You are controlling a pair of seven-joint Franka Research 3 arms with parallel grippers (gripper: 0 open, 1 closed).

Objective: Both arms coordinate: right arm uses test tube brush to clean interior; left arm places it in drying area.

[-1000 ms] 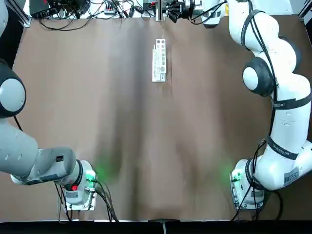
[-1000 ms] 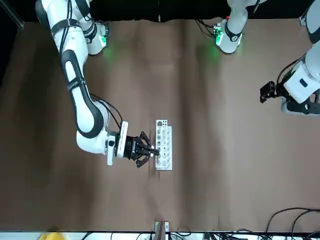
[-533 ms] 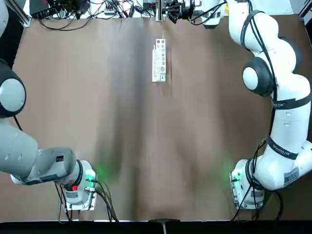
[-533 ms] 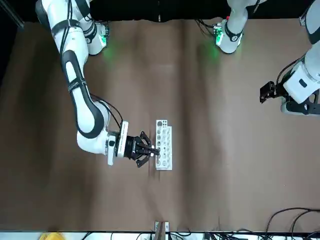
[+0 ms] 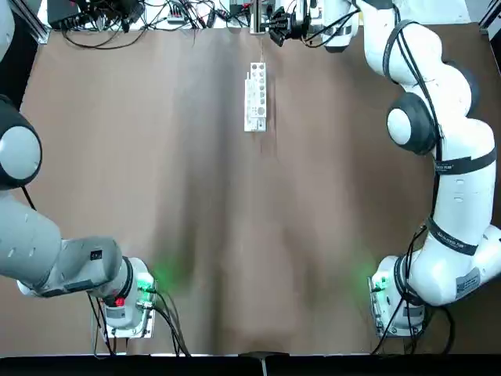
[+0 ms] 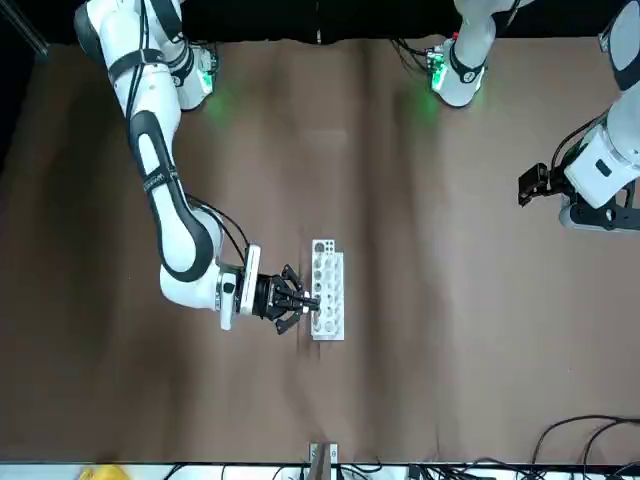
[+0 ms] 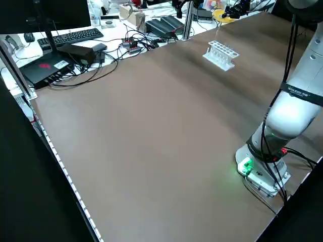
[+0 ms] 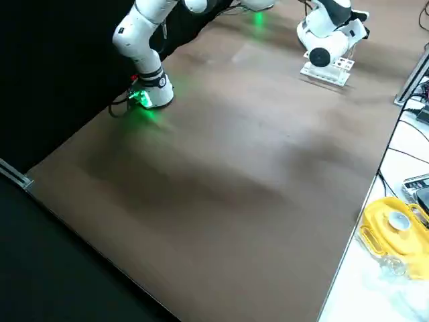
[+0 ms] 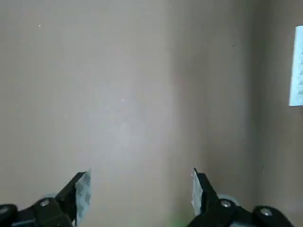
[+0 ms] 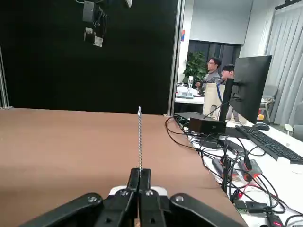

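Observation:
The white rack that is the drying area (image 5: 255, 95) lies near the table's far edge, also seen as the drying area (image 6: 327, 289). My right gripper (image 6: 308, 301) hovers right beside the rack's far end. In the right wrist view the right gripper (image 10: 139, 176) is shut on the test tube brush (image 10: 139, 137), a thin twisted wire that sticks straight out from the fingers. My left arm (image 6: 603, 168) stays off to its own side, away from the rack. The left gripper (image 9: 139, 187) is open over bare brown table, with the rack's edge (image 9: 297, 66) far off.
Cables, a keyboard and monitors (image 7: 75, 38) crowd the bench beyond the far table edge. A yellow object (image 8: 392, 225) lies off the table. Two people sit at a desk (image 10: 220, 71) in the background. The arm bases (image 5: 133, 294) (image 5: 395, 298) glow green at the near edge.
The right arm's wrist and elbow shifted slightly near the rack's far end, still holding the brush. The left arm and the rack have not moved.

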